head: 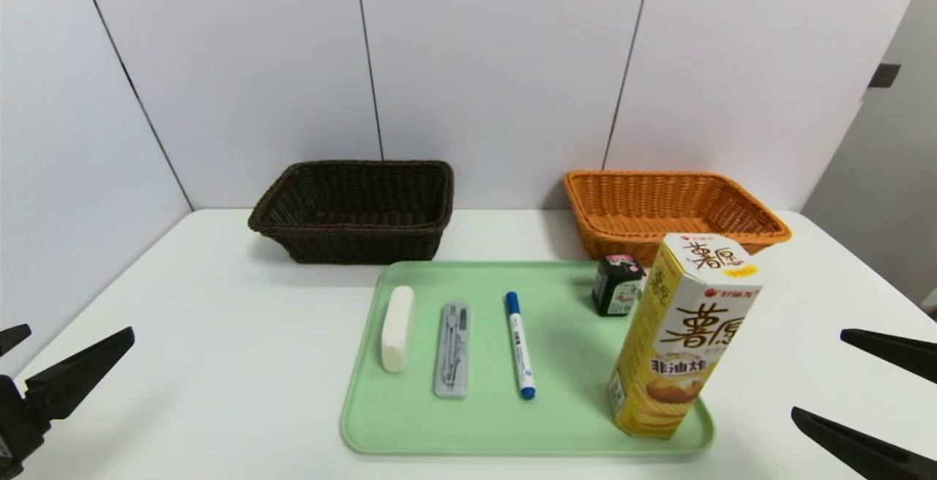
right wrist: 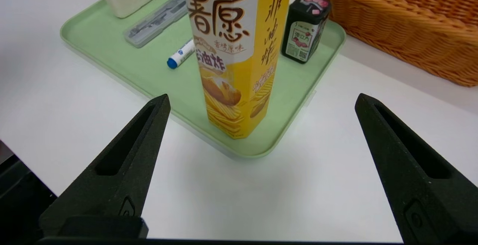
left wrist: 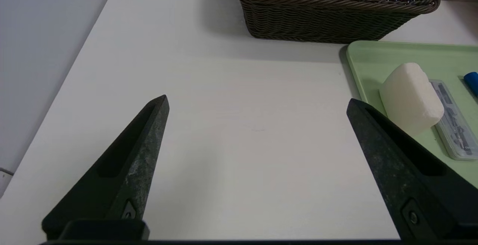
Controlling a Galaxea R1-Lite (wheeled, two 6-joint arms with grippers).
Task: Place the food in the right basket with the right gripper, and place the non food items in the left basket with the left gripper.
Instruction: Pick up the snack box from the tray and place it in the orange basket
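The right claw (head: 818, 372) hangs released over the desk (head: 241, 363), off the tray's near right corner, its jaws wide apart and nothing between them; that spread would suit the carton's broad body. The left claw (left wrist: 257, 98) is likewise released and empty, above the desk's left part, well apart from the tray's left edge. Nearest the right claw, the tall yellow carton (head: 677, 341) stands upright on the green tray (head: 564, 429) at its near right corner, probably the first food to lift since it stands in front of the rest. The small black packet (head: 618, 286) stands by the tray's far right corner. The marker (head: 520, 345) lies mid-tray, the clear case (head: 452, 352) beside it, and the white block (head: 397, 330) nearest the left edge, within easier reach of the left claw, I judge. Along the desk's far edge sit the orange-tan basket (head: 681, 238) on the right and the dark brown basket (head: 351, 242) on the left, each on its own claw's side. The carton hides part of the orange-tan basket's front in the head view; its own top is cut off in the right wrist view, and the packet's small print is hard to read.
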